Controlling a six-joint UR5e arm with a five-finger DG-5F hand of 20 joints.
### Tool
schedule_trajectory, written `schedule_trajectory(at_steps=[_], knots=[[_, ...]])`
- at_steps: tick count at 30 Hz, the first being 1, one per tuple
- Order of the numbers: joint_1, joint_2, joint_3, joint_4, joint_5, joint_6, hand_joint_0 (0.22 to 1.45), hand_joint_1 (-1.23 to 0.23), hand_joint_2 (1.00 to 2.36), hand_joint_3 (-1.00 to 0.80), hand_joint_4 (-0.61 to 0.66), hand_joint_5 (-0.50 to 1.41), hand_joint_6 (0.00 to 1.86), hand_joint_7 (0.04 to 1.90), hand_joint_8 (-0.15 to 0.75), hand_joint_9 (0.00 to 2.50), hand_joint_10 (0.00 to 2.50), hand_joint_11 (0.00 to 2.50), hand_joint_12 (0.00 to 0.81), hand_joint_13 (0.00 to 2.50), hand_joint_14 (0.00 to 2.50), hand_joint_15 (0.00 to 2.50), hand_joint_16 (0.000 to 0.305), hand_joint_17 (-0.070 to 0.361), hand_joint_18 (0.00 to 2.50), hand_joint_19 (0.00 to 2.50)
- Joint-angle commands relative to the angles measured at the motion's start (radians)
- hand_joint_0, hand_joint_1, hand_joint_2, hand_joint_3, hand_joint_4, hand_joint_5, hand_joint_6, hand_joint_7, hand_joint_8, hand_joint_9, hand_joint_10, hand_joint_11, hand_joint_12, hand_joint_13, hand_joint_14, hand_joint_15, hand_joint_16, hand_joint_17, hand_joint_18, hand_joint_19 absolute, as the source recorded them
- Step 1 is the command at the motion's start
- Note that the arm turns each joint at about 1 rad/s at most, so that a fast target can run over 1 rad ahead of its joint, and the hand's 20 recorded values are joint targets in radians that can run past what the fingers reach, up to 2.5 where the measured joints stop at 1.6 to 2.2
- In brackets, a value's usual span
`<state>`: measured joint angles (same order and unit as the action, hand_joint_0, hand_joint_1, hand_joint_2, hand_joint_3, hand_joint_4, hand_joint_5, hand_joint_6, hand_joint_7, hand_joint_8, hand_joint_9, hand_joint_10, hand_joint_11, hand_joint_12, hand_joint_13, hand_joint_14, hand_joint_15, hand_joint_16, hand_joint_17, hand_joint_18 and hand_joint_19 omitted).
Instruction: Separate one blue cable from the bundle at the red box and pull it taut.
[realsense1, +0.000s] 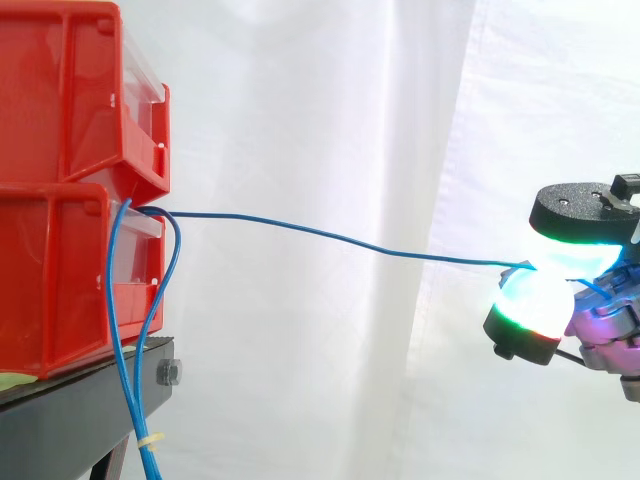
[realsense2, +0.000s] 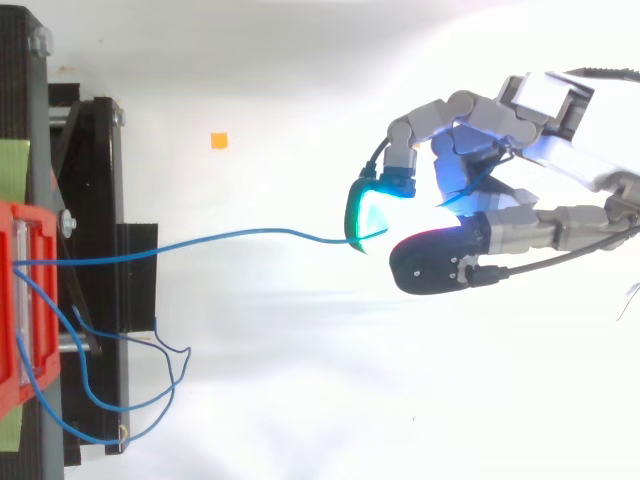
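The red box (realsense1: 70, 200) sits well away from your robot hand (realsense2: 455, 170), the bundle (realsense1: 148, 432) drooping beside it. One blue cable (realsense1: 330, 238) runs out to the pads (realsense1: 535, 300) pinching it, slightly slack. You're mid-pull, I judge; draw farther away.

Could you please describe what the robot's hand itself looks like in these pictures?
The hand is built of silver-grey metal segments with darker links. Its fingertips are thick rounded pads in black shells that glow: one cyan-white with a green edge, another rimmed magenta. From the side, one pad shines white with green and red bands.
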<state>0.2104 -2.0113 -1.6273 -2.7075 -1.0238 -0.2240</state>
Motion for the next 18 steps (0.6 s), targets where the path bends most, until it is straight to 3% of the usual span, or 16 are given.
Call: schedule_trajectory(at_steps=[1, 18], knots=[[0.0, -0.001, 0.001, 0.0, -0.002, 0.0, 0.67, -0.73, 1.02, -0.08, 0.11, -0.15, 0.93, 1.17, 0.346, 0.6, 2.28, 1.22, 0.389, 0.79, 2.5, 1.32, 0.04, 0.09, 1.4, 1.75], [0.0, 0.0, 0.0, 0.0, 0.001, 0.0, 0.67, -0.73, 1.02, -0.09, 0.11, -0.15, 0.93, 1.17, 0.343, 0.61, 2.26, 1.23, 0.389, 0.79, 2.5, 1.32, 0.04, 0.09, 1.4, 1.76]])
